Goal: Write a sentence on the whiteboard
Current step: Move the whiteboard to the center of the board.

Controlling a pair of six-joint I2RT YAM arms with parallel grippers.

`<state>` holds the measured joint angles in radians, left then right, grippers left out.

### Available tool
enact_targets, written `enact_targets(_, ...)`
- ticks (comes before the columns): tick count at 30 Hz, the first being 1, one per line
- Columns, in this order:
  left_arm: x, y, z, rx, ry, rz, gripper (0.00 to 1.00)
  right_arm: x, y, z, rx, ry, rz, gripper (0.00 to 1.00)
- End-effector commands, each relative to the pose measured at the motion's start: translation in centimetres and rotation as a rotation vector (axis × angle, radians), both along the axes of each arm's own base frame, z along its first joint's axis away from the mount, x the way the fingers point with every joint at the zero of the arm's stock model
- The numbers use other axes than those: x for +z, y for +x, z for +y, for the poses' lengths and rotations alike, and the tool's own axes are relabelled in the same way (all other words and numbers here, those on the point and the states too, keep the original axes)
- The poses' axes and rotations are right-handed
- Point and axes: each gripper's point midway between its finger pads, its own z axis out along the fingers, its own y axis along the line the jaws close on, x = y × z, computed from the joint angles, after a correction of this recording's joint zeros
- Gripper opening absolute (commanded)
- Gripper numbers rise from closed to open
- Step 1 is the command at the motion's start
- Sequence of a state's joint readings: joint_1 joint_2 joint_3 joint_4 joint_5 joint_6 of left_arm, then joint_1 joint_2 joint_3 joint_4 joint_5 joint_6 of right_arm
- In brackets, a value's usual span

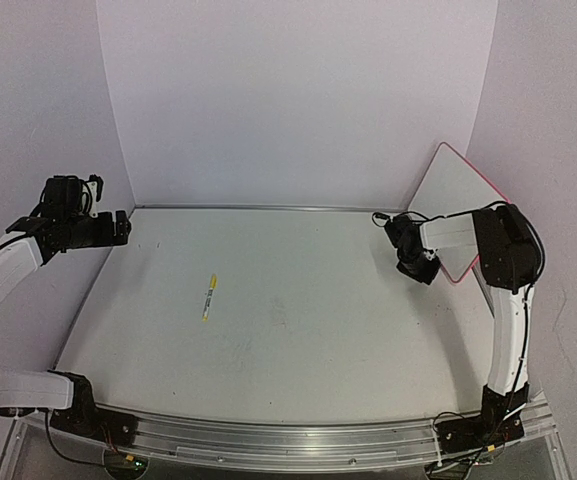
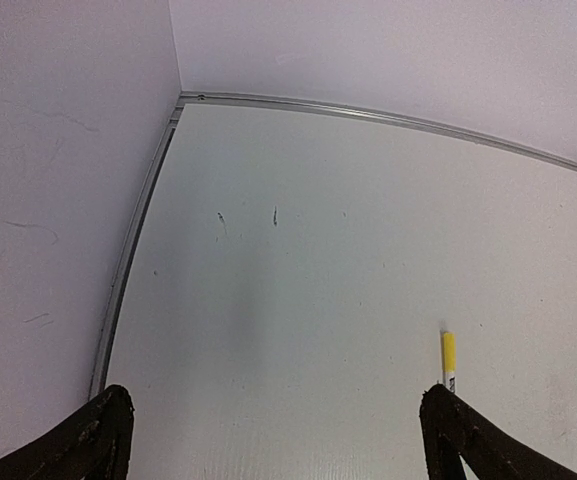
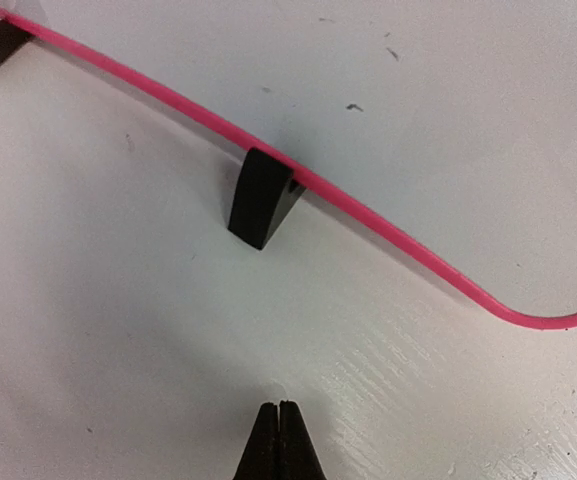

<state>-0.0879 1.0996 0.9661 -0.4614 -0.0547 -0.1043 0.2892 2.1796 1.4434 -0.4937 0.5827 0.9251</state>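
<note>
whiteboard (image 1: 458, 200): far right of the table (image 1: 318, 330), standing tilted by the right wall; pink-red frame (image 3: 388, 232) along its lower edge
feet (image 3: 260, 198): two, black, under that lower edge, resting on the table
right gripper (image 3: 278, 440): jaws pressed together, holding nothing; just beside the board's lower edge and the closer foot, apart from both
marker (image 1: 209, 296): yellow, lying flat left of the table's centre; well apart from board and grippers
left gripper (image 2: 278, 440): far left, above the table; fingers spread wide, empty
</note>
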Motion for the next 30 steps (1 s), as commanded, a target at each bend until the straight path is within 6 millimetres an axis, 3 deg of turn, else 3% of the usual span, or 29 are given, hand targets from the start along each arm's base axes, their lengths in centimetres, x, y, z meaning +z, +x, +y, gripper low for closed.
enact_targets(1,1.1,0.2,0.2,0.007,0.001,-0.046,0.99,1.9,0.9,-0.3,0.021,-0.015,-0.018,0.08)
enact_targets(7,1.1,0.1,0.3,0.008,0.002,-0.045,0.99,2.3,2.0,-1.5,0.004,-0.038,-0.019,0.38)
enact_targets(10,1.0,0.2,0.2,0.006,0.001,-0.043,0.99,2.3,2.4,-1.9,-0.007,-0.044,-0.013,0.45)
enact_targets(17,0.9,0.2,0.2,0.005,-0.002,-0.041,0.99,1.8,2.9,-3.9,-0.055,-0.039,-0.005,0.45)
enact_targets(30,1.0,0.1,0.1,0.001,-0.003,-0.042,0.99,0.0,4.0,-5.0,-0.102,-0.002,-0.005,0.41)
